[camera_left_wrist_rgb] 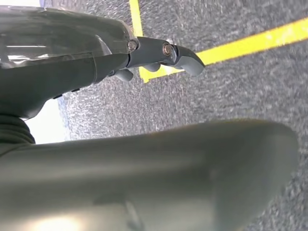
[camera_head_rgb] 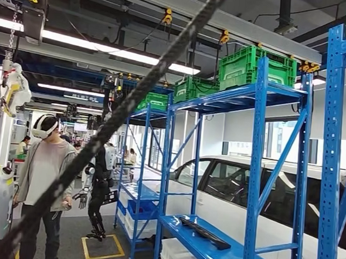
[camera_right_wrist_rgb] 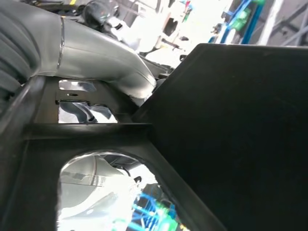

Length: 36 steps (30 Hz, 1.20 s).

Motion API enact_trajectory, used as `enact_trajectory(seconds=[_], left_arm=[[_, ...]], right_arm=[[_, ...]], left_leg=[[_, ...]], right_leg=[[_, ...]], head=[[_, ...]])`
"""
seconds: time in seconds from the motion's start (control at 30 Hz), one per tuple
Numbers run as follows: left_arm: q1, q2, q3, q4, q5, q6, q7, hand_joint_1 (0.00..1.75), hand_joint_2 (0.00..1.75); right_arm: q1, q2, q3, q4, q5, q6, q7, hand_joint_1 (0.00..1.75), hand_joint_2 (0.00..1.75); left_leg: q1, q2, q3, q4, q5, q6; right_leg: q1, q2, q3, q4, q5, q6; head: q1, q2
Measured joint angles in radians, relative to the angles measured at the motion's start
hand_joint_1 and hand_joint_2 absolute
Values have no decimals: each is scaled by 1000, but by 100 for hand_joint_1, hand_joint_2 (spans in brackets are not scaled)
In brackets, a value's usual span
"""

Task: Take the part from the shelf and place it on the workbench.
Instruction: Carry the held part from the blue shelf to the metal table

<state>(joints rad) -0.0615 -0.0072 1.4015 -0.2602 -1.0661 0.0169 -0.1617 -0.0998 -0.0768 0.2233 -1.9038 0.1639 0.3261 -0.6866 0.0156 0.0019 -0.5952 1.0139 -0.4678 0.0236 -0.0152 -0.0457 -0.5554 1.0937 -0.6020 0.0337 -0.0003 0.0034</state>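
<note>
Lying on the near blue shelf (camera_head_rgb: 208, 252) at lower right, a long black part (camera_head_rgb: 205, 232) waits untaken, while the left hand (camera_left_wrist_rgb: 160, 55) hangs over grey floor (camera_left_wrist_rgb: 236, 82), fingers apart and empty; the right hand's (camera_right_wrist_rgb: 98, 55) fingers cannot be judged behind a black panel (camera_right_wrist_rgb: 236, 134).

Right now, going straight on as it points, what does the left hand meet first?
Likely the grey speckled floor by the yellow tape line; nothing else shows ahead of the left hand, depth unclear.
</note>
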Motion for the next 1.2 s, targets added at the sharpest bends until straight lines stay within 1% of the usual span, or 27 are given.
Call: enact_trajectory(seconds=[0.07,0.1,0.13,0.17,0.2,0.27,0.33,0.37,0.4,0.47,0.53,0.6,0.63,0.67,0.7,0.73,0.8,0.83,0.9,0.93,1.0,1.03,1.07,1.1,1.13,1.17,1.2], left_arm=[[-4,0,4,0,1,1,-1,0,175],[-4,0,5,0,1,1,-1,0,175],[-4,0,6,0,2,1,-1,0,175],[-3,0,6,0,5,1,-2,0,175],[-2,0,8,0,8,2,-2,0,175],[-3,-3,11,0,13,3,-2,0,175],[-3,-5,12,0,7,2,-1,0,175],[-1,-4,12,0,2,2,-1,0,175],[2,-4,12,0,-1,2,-1,0,175],[6,-3,12,-1,-7,2,-2,0,175],[3,-2,12,-1,-12,1,-4,0,175],[-1,-1,12,-1,-15,0,-5,0,175],[0,-1,12,-1,-16,-1,-5,0,175],[1,-1,12,-1,-17,-3,-5,0,175],[3,-1,12,-1,-19,-4,-5,0,175],[3,-2,12,-1,-21,-4,-4,0,175],[0,-3,10,-1,-27,-4,1,0,175],[-1,-4,10,0,-31,-3,4,0,175],[0,-4,8,-1,-37,-3,8,0,175],[2,-4,8,-1,-38,-3,9,0,175],[1,-4,6,-1,-42,-3,9,0,175],[-1,-4,5,-1,-45,-3,9,0,175],[-3,-4,4,-1,-48,-3,9,0,175],[-5,-4,3,-1,-50,-3,9,0,175],[-5,-4,2,-1,-52,-3,9,0,175],[-5,-5,2,-1,-54,-4,9,0,175],[-5,-5,2,0,-55,-4,9,0,175]], right_arm=[[8,0,0,0,0,0,-2,175,175],[12,0,-1,0,-1,0,-3,175,175],[16,0,-1,0,-3,0,-4,175,175],[19,0,-1,0,-4,0,-6,175,175],[20,0,-1,0,-6,0,-7,175,175],[22,0,-1,-1,-8,0,-8,175,175],[24,0,-1,-2,-9,-2,-8,175,175],[24,0,-1,-3,-10,-3,-8,175,175],[24,2,-1,-4,-10,-4,-8,175,175],[24,6,-1,-7,-12,-6,-9,175,175],[27,9,-1,-9,-13,-7,-9,175,175],[31,9,0,-10,-12,-6,-9,175,175],[32,10,1,-9,-11,-6,-9,175,175],[33,10,2,-8,-11,-4,-9,175,175],[33,10,5,-7,-10,-2,-8,175,175],[32,11,7,-6,-10,0,-8,175,175],[29,11,10,-4,-8,3,-8,175,175],[26,11,13,-2,-7,5,-8,175,175],[18,11,19,1,-6,6,-6,175,175],[13,11,22,2,-6,7,-4,175,175],[7,10,24,4,-7,7,-1,175,175],[6,9,24,5,-7,7,1,175,175],[6,7,24,7,-7,7,2,175,175],[6,4,24,9,-8,7,2,175,175],[7,2,24,12,-8,7,3,175,175],[7,0,24,13,-9,7,3,175,175],[7,-1,24,14,-11,7,2,175,175]], left_leg=[[-4,-23,-1,0,1,7],[-7,-36,-1,0,2,8],[-10,-50,0,1,2,9],[-13,-64,1,1,2,9],[-15,-78,3,1,2,10],[-16,-104,2,2,4,8],[-11,-126,-7,3,8,1],[-9,-138,-11,2,11,-5],[-7,-138,-15,3,11,-10],[-11,-95,-32,35,-13,-19],[-11,-36,-84,143,-74,-30],[-3,-17,-143,266,-119,-40],[1,-13,-151,285,-117,-44],[5,-8,-138,261,-96,-47],[7,2,-105,202,-64,-50],[7,24,-66,128,-35,-52],[2,58,-13,25,-2,-42],[-2,64,-5,8,-2,-35],[-6,44,-8,6,-1,-17],[-7,33,-8,5,0,-11],[-5,13,-7,3,3,2],[-6,2,-8,3,4,7],[-8,-10,-8,3,5,10],[-10,-23,-9,3,5,12],[-13,-37,-8,4,6,13],[-15,-51,-7,4,6,13],[-17,-66,-5,4,6,14]], right_leg=[[1,32,-64,139,-60,-3],[2,38,-86,183,-70,-6],[4,42,-93,190,-58,-10],[6,47,-80,155,-28,-15],[9,60,-53,89,15,-23],[10,110,-2,-36,78,-38],[12,135,15,-83,90,-43],[14,126,16,-90,91,-42],[13,112,18,-96,92,-43],[8,84,25,-108,97,-48],[7,53,28,-113,99,-52],[7,21,28,-113,97,-51],[6,6,28,-113,95,-49],[6,-7,30,-112,93,-46],[5,-19,33,-112,91,-42],[5,-30,37,-111,87,-37],[11,-51,43,-107,79,-24],[13,-60,45,-107,76,-19],[12,-78,50,-108,72,-10],[9,-72,50,-103,63,-5],[3,-24,26,-35,13,1],[2,8,-2,31,-23,1],[2,28,-37,107,-56,-1],[2,37,-69,169,-75,-3],[4,41,-86,198,-74,-6],[6,45,-86,186,-52,-10],[8,52,-67,134,-13,-16]], head=[[0,0],[0,0],[0,0],[0,0],[0,0],[0,0],[0,0],[-1,0],[-1,0],[-1,0],[-1,0],[0,0],[0,0],[0,0],[0,0],[0,0],[-1,0],[-1,0],[-1,0],[-1,0],[-1,0],[-1,0],[-1,0],[-1,0],[-1,0],[0,0],[0,0]])
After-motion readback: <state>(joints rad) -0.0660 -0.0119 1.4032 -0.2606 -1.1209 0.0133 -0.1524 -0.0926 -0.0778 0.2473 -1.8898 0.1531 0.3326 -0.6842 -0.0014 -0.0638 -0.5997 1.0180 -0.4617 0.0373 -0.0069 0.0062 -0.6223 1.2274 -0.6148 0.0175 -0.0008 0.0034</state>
